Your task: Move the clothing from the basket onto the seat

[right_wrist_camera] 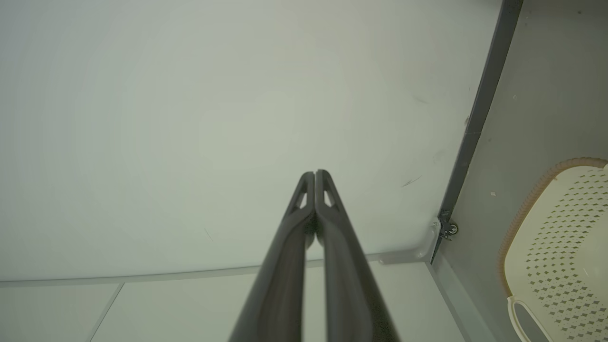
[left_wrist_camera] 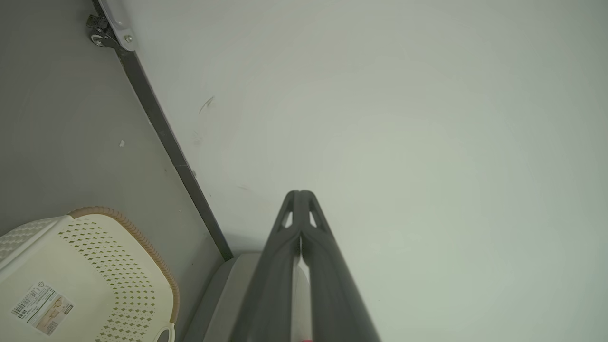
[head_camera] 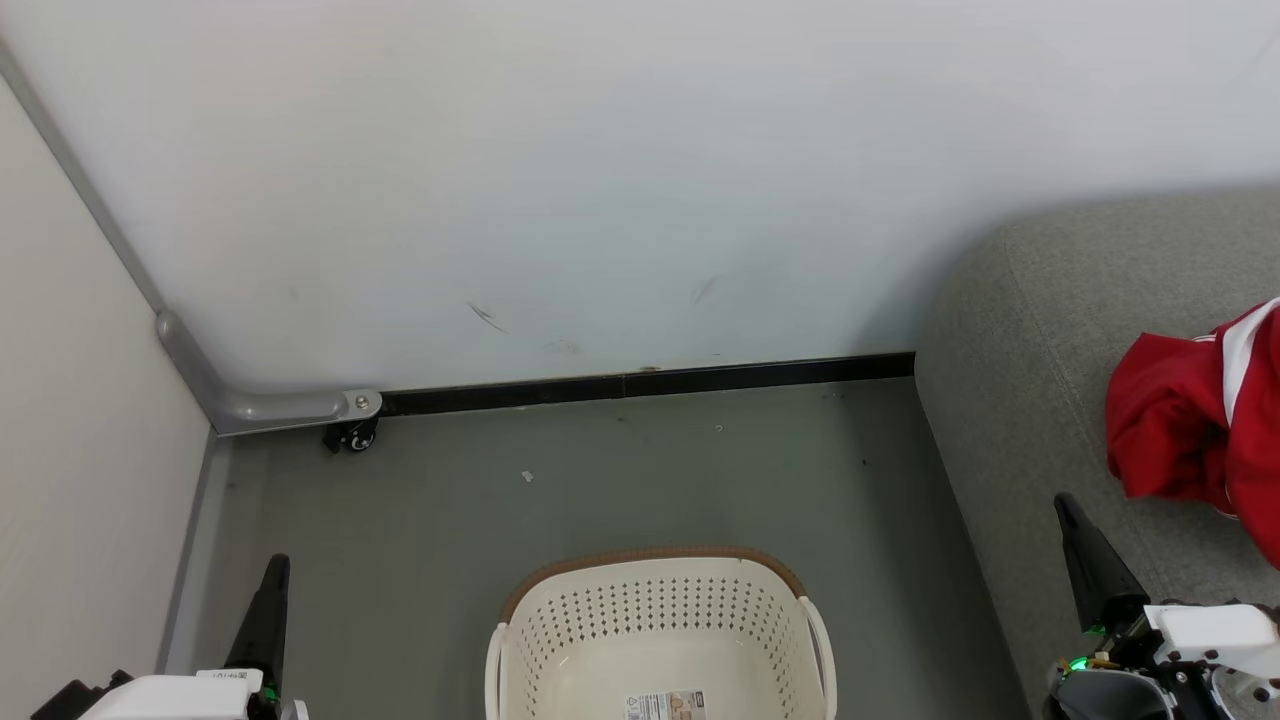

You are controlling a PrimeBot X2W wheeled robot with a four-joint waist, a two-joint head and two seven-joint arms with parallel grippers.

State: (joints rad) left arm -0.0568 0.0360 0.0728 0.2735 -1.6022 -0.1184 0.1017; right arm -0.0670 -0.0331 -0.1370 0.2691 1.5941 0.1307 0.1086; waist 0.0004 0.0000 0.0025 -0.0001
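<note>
The cream basket (head_camera: 660, 620) with a brown rim stands on the grey floor at the bottom middle of the head view; its visible inside holds only a label. It also shows as the basket (left_wrist_camera: 95, 275) and the basket (right_wrist_camera: 560, 237). Red clothing (head_camera: 1200, 420) with white stripes lies bunched on the grey seat (head_camera: 1020, 380) at the right. My left gripper (head_camera: 275, 565) points up at the lower left, shut and holding nothing; its fingertips (left_wrist_camera: 300, 194) touch. My right gripper (head_camera: 1065, 503) rises over the seat's front, below the clothing, shut and holding nothing, fingertips (right_wrist_camera: 314, 173) pressed together.
A white wall (head_camera: 600, 180) with a dark baseboard (head_camera: 650, 385) runs behind the basket. A grey metal bracket (head_camera: 260, 405) with a small black caster (head_camera: 350, 437) sits at the left corner beside a pale side panel (head_camera: 90, 450). Grey floor (head_camera: 600, 470) lies between basket and wall.
</note>
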